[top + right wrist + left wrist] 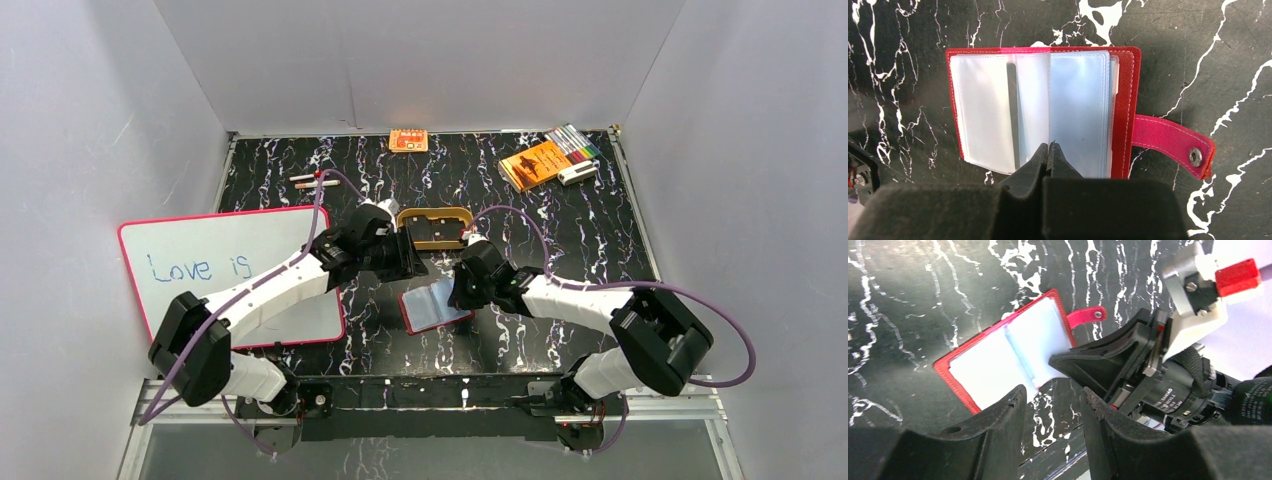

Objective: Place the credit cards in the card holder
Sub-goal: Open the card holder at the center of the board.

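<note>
Seeing floppy clear pages (1078,100) in the small red leather card holder (1125,100), we would grip its stiffer cover; right fingers (1038,162) pressed together, left fingers (998,430) spread.

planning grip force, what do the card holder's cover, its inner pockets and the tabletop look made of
The card holder cover: red leather-like, matte, stitched edges; real or faux unclear.
The inner pockets: clear soft plastic, glossy, bending.
The tabletop: black marble-look with white veins, probably printed.

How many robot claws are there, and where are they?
2. The left gripper hangs open above the table, just beside the card holder. The right gripper is shut at the card holder's edge, seemingly pinching a clear page. None looks hidden.
</note>
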{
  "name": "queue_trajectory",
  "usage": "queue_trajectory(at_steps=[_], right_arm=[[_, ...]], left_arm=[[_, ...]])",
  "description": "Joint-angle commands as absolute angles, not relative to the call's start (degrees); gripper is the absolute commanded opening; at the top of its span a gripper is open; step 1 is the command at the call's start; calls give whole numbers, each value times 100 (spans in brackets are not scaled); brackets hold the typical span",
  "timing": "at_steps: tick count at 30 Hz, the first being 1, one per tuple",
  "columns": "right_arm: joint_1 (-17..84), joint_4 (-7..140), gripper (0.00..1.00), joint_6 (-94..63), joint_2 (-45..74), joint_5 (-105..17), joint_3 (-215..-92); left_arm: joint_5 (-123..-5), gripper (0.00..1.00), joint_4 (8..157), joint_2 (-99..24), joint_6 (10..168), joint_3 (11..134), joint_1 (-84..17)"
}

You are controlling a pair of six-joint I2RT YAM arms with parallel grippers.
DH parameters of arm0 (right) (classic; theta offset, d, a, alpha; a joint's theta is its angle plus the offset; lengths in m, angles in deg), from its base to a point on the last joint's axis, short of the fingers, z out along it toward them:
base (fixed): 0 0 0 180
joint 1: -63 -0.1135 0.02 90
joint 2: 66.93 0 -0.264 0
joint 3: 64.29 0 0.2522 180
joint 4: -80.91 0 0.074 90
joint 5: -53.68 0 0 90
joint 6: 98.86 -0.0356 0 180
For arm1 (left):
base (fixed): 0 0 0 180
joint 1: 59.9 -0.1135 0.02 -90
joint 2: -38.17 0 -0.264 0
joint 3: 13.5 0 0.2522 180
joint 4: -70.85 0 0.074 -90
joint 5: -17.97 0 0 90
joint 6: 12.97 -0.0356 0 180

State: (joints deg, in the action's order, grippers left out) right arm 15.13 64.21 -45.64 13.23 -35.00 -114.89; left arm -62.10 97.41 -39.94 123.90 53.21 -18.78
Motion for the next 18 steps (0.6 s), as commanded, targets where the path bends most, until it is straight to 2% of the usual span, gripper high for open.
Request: queue_trajectory(at_steps=[1,7,14,16,18], right_arm=[[1494,6539,0,-4842,1146,-3463,-11384],[1494,6502,0,-5506,980,-3185,-11016],[1495,6563,0,-5999,499,-2948,-10518],[1493,6390,16,-5965,439,-2915,-10583],[1493,6108,37,-5885,326,-2836,-10711]], left_arm=[[-5718,40,9297,-4266,12333,5275,-1694],[-5673,25,8855,-4936,12355,5028,-1625],[-5909,19,8802,-5179,12263,4834,-1622],[-5970,18,8851,-5217,12255,4826,-1622],[-6045,17,8939,-5153,12258,4834,-1620]])
